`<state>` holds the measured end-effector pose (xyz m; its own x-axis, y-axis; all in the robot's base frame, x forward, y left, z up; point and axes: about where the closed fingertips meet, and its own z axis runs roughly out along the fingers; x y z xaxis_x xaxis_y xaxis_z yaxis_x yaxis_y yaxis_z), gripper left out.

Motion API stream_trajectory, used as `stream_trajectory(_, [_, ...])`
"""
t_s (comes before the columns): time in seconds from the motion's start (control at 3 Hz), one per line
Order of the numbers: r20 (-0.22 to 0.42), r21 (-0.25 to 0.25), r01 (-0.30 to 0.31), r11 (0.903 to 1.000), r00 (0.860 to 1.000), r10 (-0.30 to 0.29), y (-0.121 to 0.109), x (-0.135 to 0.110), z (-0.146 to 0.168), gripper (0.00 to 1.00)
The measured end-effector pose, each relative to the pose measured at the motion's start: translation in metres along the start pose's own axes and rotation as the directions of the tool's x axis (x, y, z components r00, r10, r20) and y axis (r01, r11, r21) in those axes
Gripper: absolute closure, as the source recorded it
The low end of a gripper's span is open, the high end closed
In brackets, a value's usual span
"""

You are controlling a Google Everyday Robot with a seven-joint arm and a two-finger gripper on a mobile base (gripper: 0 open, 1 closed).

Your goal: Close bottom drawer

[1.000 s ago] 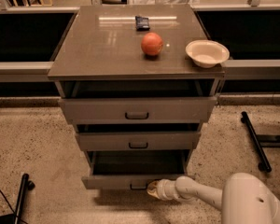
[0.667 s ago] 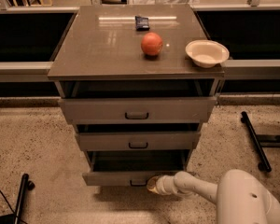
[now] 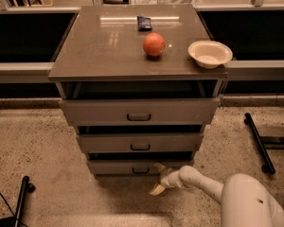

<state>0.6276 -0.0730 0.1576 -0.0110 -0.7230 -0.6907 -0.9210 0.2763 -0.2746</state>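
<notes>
The two fingers (image 3: 156, 190) stand spread apart, holding nothing; the upper tip lies at the front of the bottom drawer (image 3: 114, 167), just to the 3 o'clock side of its dark centre handle (image 3: 140, 170), and the lower tip hangs over the floor; the gripper (image 3: 158, 178) sits low in the view, near 6 o'clock; its one pale arm (image 3: 201, 182) runs away toward 4 o'clock into the rounded white body (image 3: 251, 205); the bottom drawer is the lowest of three grey drawers in the cabinet (image 3: 68, 65), below the middle drawer (image 3: 139, 142) and the top drawer (image 3: 139, 111), a dark gap showing above each front; on the cabinet top sit one orange fruit (image 3: 154, 44), one cream bowl (image 3: 209, 54) at its 3 o'clock, and one small dark packet (image 3: 144, 22) at its 12 o'clock; two black stand legs lie on the speckled floor, one at 3 o'clock (image 3: 259, 142), one at 8 o'clock (image 3: 22, 196).
</notes>
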Motion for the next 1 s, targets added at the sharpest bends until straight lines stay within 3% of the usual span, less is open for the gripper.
stream_trajectory(0.33, [0.014,-0.002,-0.007,1.0000,1.000,0.007,0.006,0.002,-0.004,0.00])
stream_trajectory(0.67, [0.050,-0.072,-0.029,0.9970,0.998,0.032,0.031,0.004,-0.011,0.00])
stream_trajectory(1.0, [0.072,-0.108,-0.063,0.9921,0.995,0.071,0.060,0.003,-0.038,0.00])
